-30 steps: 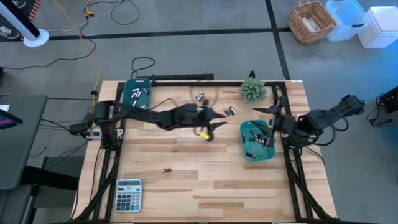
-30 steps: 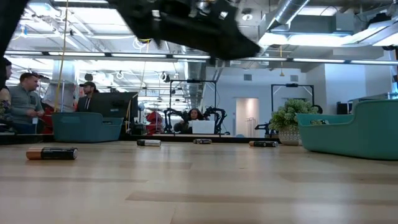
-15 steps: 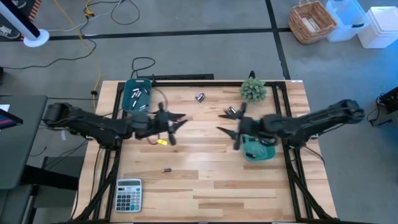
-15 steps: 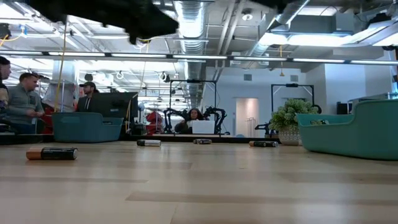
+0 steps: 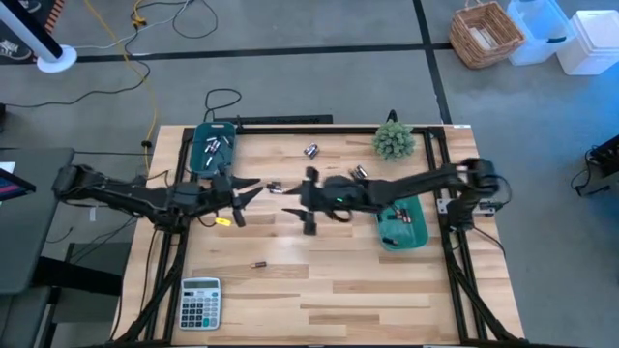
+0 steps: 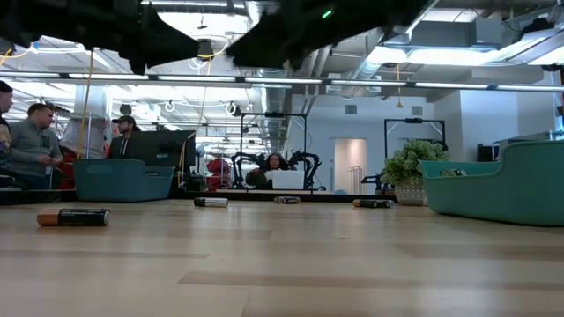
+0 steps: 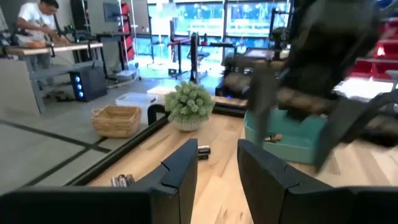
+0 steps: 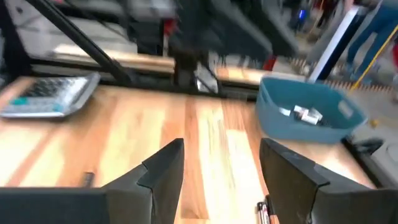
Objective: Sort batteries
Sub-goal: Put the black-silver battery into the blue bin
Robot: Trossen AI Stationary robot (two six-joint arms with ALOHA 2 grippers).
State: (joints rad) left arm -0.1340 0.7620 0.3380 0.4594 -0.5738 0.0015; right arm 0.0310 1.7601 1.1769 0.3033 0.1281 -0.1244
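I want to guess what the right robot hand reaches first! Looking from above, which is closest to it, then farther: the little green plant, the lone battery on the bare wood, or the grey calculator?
From the right gripper near the table's middle:
1. Lone small dark battery, on bare wood toward the front.
2. Little green plant, at the back, right of centre.
3. Grey calculator with white keys, front left corner.

Both arms smeared into dark shapes along the low view's upper edge, the right arm (image 7: 323,56) blurred in the left wrist view, batteries in the blue bin (image 5: 214,147) too small to count, calculator (image 8: 46,96) soft-edged.
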